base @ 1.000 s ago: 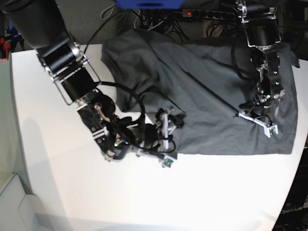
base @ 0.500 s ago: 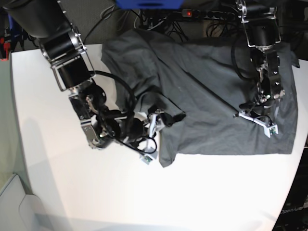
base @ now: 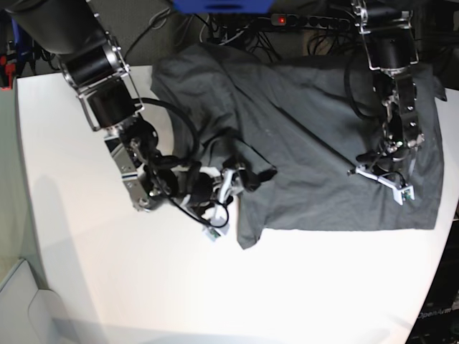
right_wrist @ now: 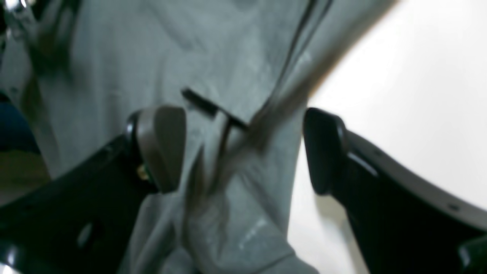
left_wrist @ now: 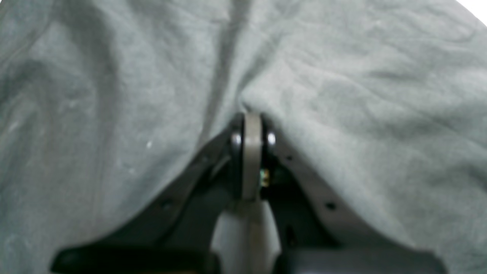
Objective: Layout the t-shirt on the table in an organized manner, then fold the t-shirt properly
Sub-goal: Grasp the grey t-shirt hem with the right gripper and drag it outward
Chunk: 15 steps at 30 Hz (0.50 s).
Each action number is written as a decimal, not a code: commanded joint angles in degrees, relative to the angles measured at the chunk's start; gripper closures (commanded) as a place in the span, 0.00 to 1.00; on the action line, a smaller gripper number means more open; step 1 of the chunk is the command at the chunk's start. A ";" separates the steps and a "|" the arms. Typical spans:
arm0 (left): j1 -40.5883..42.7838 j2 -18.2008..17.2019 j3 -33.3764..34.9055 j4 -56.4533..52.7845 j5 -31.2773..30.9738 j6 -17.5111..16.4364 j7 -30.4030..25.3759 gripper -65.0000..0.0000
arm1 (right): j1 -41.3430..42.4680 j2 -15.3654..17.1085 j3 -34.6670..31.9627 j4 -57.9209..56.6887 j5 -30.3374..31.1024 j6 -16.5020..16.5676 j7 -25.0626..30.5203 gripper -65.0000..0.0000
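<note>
Dark grey t-shirt [base: 315, 136] spread over the far right part of the white counter [base: 107, 279], upper edge hanging past the back edge, left side rumpled and folded. Left hand [left_wrist: 249, 129] pinched tight on a ridge of the t-shirt near its right side, cloth tented up around the closed fingers [left_wrist: 252, 152]. Right hand [base: 228, 188] at the shirt's crumpled lower-left corner, jaws spread wide, loose cloth lying between the pads [right_wrist: 161, 144], nothing gripped.

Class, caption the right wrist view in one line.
Open right gripper straddling the t-shirt's edge on the white table.
</note>
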 commanded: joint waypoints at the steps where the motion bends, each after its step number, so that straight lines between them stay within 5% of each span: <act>1: -0.53 -0.21 -0.09 0.24 0.01 -0.06 1.34 1.00 | 1.74 -0.84 0.30 0.91 1.02 0.30 1.09 0.30; 15: -0.26 -0.39 -0.27 0.24 0.01 -0.06 1.34 1.00 | 1.74 -3.56 0.30 0.82 0.85 0.21 1.44 0.51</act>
